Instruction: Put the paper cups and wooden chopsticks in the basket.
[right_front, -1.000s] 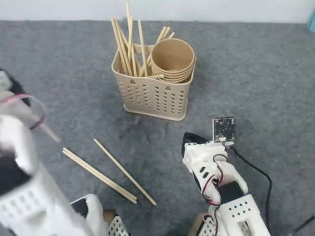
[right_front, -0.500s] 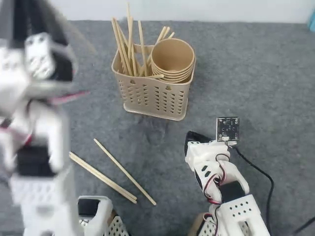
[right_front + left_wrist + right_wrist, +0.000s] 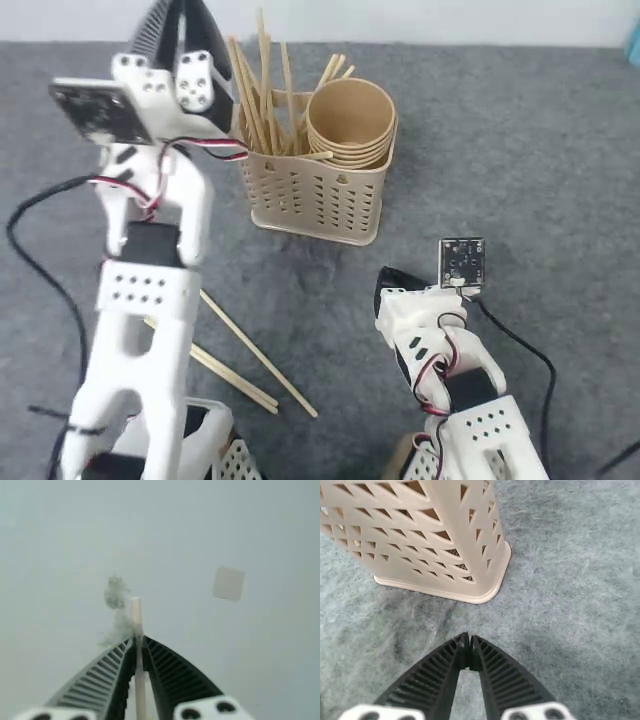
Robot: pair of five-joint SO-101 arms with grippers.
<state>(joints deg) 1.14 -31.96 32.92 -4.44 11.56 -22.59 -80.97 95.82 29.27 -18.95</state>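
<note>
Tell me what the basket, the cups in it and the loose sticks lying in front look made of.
Basket: beige moulded plastic by its look, matte, with rows of slots. Paper cups: tan matte paper, thin nested rims. Chopsticks: pale bare wood, possibly bamboo, no gloss.

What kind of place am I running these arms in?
Most likely a robot practice bench, not a kitchen: a grey felt mat is the work surface, a small white left arm and right arm work over it, and the basket, cups and chopsticks look like practice props.
</note>
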